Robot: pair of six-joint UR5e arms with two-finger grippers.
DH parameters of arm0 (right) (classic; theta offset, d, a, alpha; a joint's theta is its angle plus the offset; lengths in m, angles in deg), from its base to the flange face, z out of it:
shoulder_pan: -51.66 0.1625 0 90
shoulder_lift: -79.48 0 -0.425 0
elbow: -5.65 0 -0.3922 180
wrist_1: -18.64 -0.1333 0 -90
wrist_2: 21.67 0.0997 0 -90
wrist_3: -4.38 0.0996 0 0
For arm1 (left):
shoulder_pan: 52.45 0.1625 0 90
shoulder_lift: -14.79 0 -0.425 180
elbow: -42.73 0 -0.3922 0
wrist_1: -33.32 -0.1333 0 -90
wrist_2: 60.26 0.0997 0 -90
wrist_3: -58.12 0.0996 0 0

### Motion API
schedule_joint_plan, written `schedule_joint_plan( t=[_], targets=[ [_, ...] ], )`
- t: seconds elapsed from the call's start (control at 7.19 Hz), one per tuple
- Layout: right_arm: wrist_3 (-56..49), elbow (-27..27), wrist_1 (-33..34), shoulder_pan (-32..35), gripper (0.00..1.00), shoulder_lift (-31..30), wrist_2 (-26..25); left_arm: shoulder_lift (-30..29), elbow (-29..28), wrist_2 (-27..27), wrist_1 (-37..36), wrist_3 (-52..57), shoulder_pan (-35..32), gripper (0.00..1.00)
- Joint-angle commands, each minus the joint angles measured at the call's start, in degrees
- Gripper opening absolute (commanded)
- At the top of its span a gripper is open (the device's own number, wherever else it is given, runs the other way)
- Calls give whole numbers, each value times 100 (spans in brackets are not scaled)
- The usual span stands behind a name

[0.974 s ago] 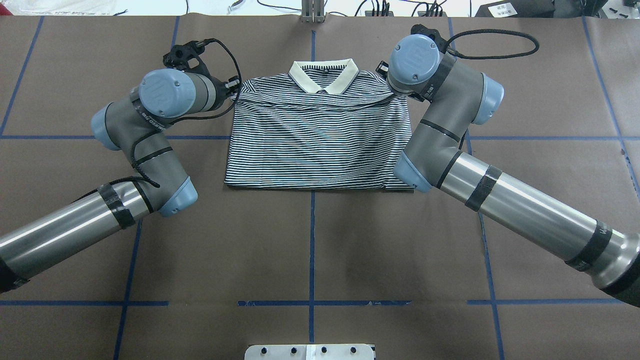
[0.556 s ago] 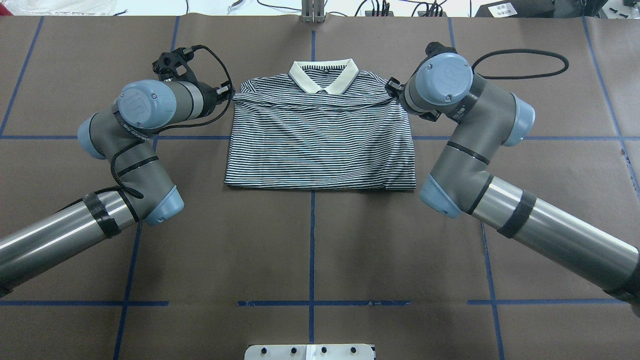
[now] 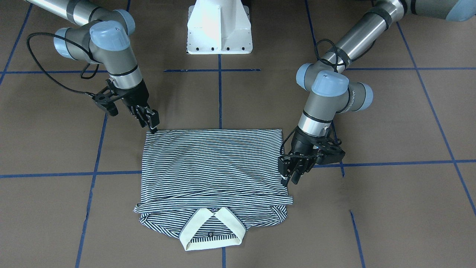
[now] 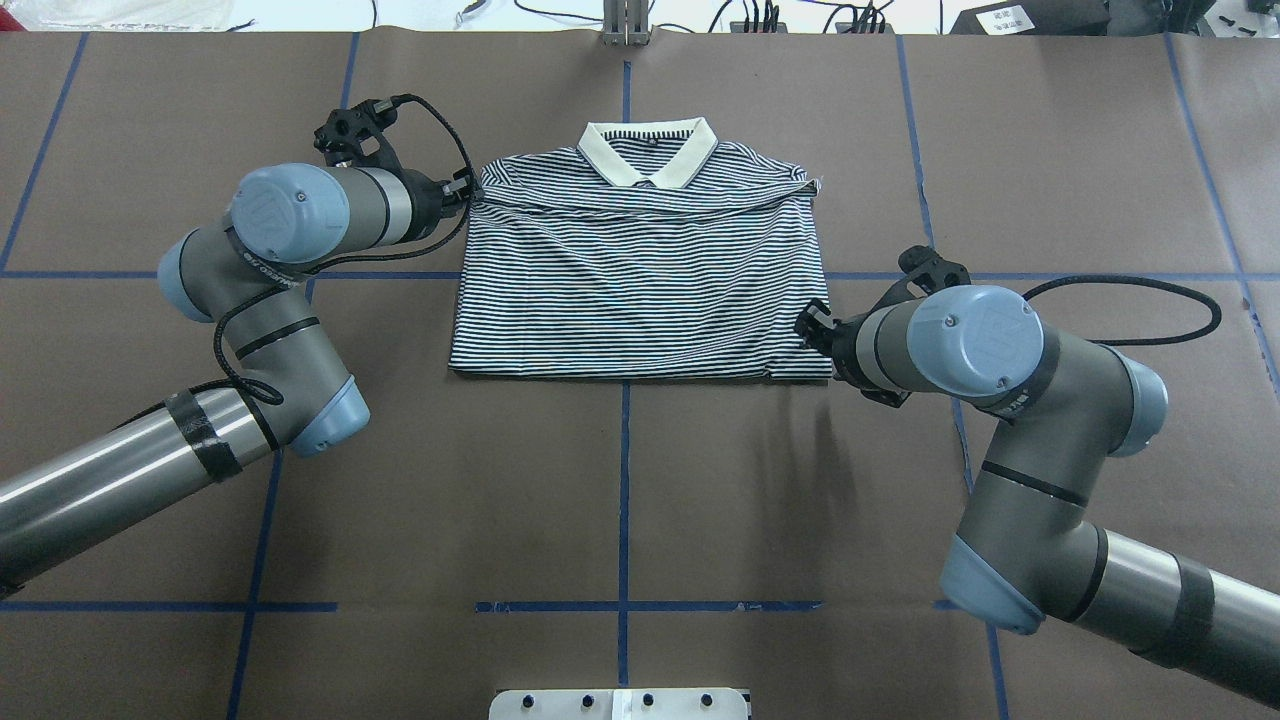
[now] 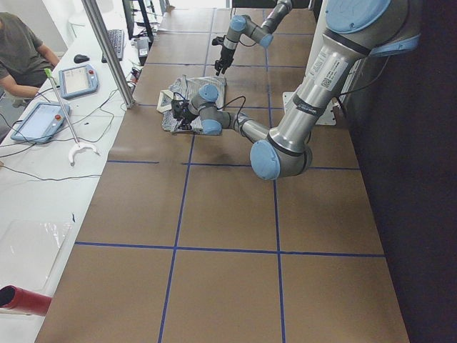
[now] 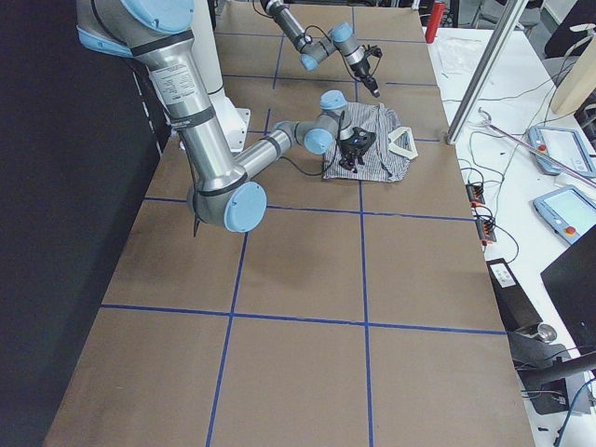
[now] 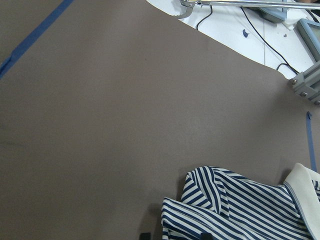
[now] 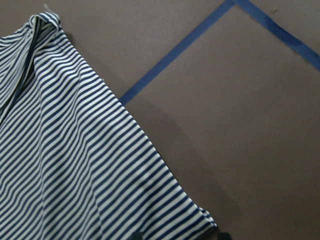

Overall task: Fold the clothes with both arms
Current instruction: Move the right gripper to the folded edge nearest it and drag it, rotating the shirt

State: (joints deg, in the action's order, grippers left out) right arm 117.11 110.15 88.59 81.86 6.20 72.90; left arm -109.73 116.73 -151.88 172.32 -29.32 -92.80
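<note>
- On the surface (image 4: pixel 450 480), the striped shirt (image 4: pixel 640 290) has a collar label (image 3: pixel 211 233) too small to read.
- Left gripper (image 3: pixel 289 178): jaws apart, at the shoulder fold.
- Right gripper (image 3: pixel 151 124): jaws apart, at the hem corner.

The light is bright and even, and it comes from above. The right arm (image 4: pixel 1040 440) drops a soft grey shadow on the brown table (image 4: pixel 700 500) — no hard edges. The silver tube of the left arm (image 4: pixel 100 480) shines with white streaks. The white base (image 3: pixel 219 26) glows so bright that it looks washed out. In both side views the robot's side goes black. Up close, the shirt (image 8: pixel 75 150) stripes look sharp.
</note>
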Motion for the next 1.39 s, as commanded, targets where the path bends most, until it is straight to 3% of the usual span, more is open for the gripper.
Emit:
schedule_joint_plan(
  t=[0.0,0.28,0.56,0.97,1.11,1.25],
  targets=[
    [249,-42,1,-189,60,-55,-202,-2,0,-15,48,-10,54,47],
    [231,-454,-8,-199,60,129,-492,-2,0,-15,57,-10,98,47],
    [240,-465,18,-181,59,209,-502,-2,0,-15,48,-10,116,47],
    [249,-466,36,-137,39,209,-502,16,0,-6,39,-1,124,47],
    [249,-474,45,-120,26,209,-502,16,0,-6,39,-1,124,47],
    [249,-466,45,-120,4,209,-502,16,0,-6,39,-10,124,47]
  ],
)
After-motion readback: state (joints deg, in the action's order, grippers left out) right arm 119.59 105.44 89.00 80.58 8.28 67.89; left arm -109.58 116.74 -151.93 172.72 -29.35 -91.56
